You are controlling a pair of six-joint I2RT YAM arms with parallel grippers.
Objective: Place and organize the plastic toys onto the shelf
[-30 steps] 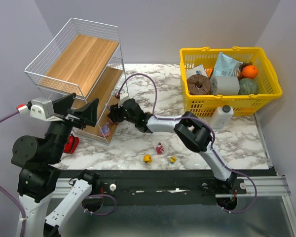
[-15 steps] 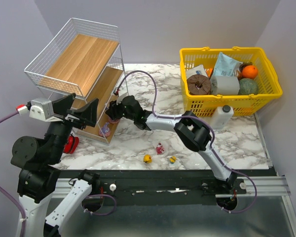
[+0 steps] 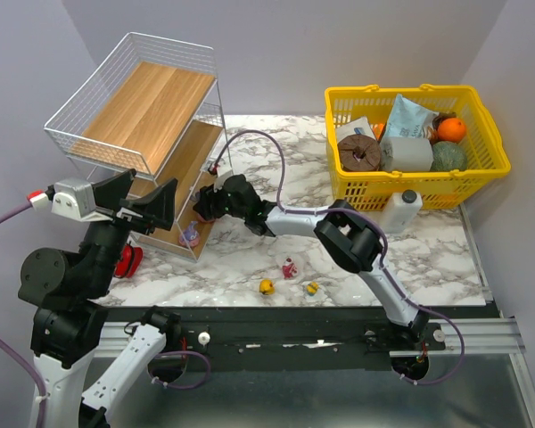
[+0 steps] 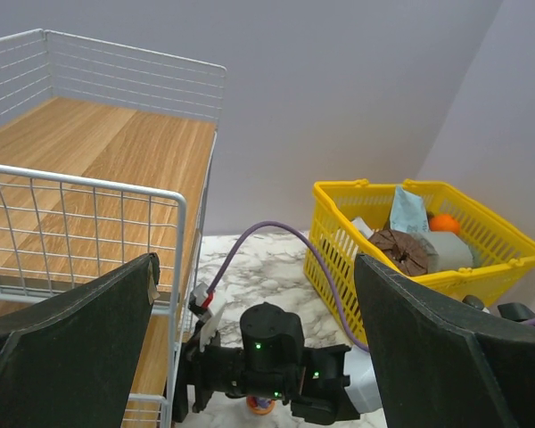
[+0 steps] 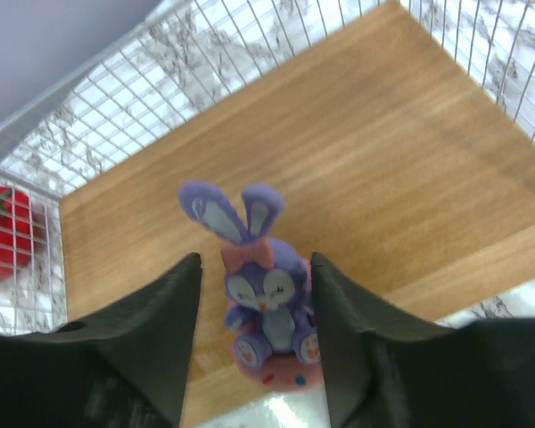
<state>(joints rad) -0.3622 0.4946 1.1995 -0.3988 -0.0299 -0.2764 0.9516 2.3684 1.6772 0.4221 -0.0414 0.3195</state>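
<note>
The shelf is a slanted white wire rack with wooden boards at the far left. A purple bunny on a pink base stands at the front edge of its bottom board. My right gripper is around it, open. In the right wrist view the bunny sits between the fingers with a gap on the left side. A small red and pink toy and two yellow ducks lie on the marble table. My left gripper is wide open and empty in the air beside the shelf.
A red bell pepper lies on the table left of the shelf. A yellow basket of groceries stands at the far right, with a white bottle in front of it. The right arm's purple cable arcs over the table.
My right gripper has barely moved. The purple bunny on the bottom board has stayed put. The left arm has barely moved.
</note>
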